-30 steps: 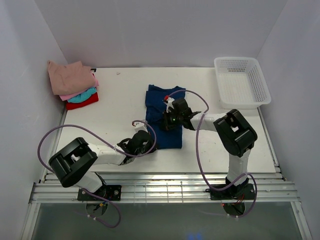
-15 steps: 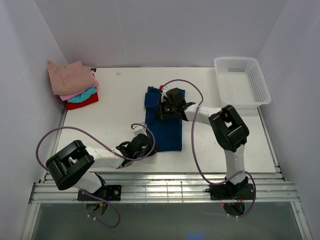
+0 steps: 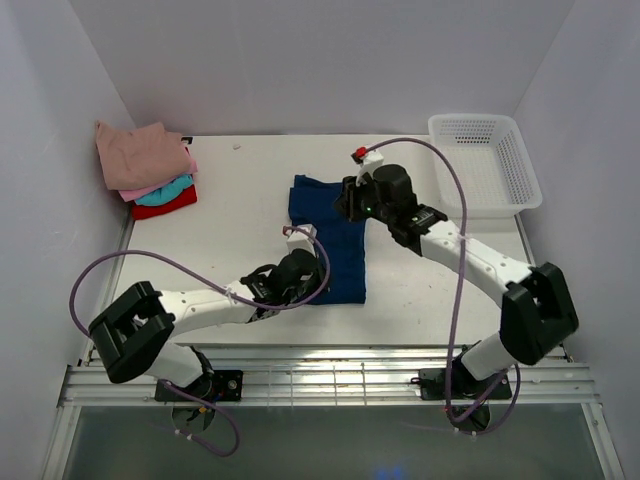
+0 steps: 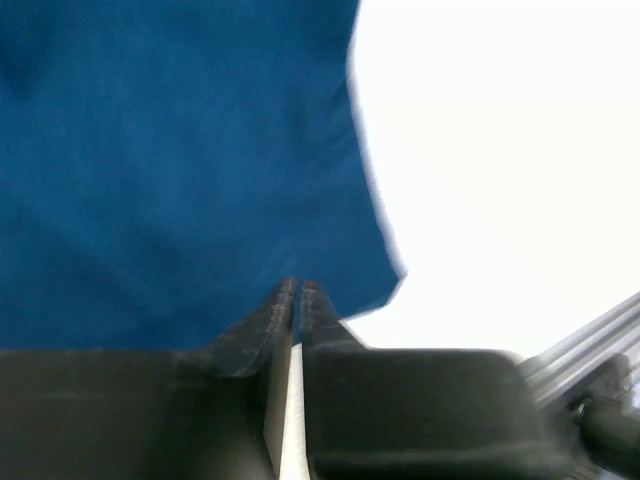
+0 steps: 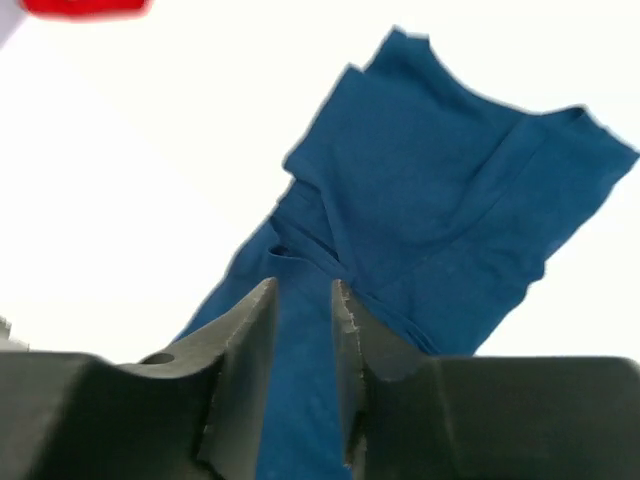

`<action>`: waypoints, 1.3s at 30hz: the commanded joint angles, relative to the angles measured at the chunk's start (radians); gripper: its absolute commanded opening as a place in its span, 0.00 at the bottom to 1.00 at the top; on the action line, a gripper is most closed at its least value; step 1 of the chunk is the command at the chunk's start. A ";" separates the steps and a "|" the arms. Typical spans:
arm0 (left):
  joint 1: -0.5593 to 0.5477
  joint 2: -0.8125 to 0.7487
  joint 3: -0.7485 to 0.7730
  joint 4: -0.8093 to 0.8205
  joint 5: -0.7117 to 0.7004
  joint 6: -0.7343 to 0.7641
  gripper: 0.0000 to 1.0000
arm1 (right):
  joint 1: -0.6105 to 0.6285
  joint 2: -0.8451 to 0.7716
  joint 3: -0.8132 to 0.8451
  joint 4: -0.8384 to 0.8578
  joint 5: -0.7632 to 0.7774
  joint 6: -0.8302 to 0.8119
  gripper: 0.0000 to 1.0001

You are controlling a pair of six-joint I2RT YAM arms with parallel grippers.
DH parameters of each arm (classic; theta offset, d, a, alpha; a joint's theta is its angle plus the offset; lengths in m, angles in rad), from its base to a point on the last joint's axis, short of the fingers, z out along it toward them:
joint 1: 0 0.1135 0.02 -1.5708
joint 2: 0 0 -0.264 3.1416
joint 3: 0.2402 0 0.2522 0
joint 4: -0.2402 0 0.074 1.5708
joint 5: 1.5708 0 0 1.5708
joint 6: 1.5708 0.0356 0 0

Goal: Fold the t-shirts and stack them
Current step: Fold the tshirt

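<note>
The navy tee (image 3: pixel 330 250) lies flat on the white table (image 3: pixel 240 190), left of the white mesh basket (image 3: pixel 497 208) and nearer the arms than it; it now reads as 1 long narrow panel, where 1 second ago the right arm hung over its middle with cloth bunched under it; the fold looks laid down.

The right gripper (image 5: pixel 302 300) is now lifted high above the tee's upper part; its fingers stand partly apart, the cloth lies loose on the table beyond them, and nothing is in their grasp.

The left gripper (image 4: pixel 297 290) has crept closer to the basket, lifted above the tee's lower part; its fingers are pressed almost together with only a hairline slit; whether a pinch of hem sits between them I cannot tell.

My judgement: 1 lengthwise fold is done; a crosswise fold and the carry to the pile remain.

The stack of folded tees (image 3: pixel 150 170), dusty pink over pink, teal and red, sits far left of the basket, against the wall; plain white walls (image 3: pixel 330 60) close in 3 sides; a slatted metal rail (image 3: pixel 330 375) runs along the near edge, well short of the basket.
</note>
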 commanded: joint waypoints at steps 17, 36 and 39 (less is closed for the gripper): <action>-0.002 -0.253 -0.048 -0.311 -0.210 0.052 0.98 | 0.217 -0.078 -0.324 -0.196 0.206 0.193 0.63; -0.001 -0.270 -0.260 -0.094 -0.043 0.064 0.98 | 0.282 -0.194 -0.475 -0.233 0.334 0.327 0.63; -0.001 -0.253 -0.276 -0.060 -0.043 0.063 0.98 | 0.282 -0.193 -0.495 -0.209 0.323 0.334 0.63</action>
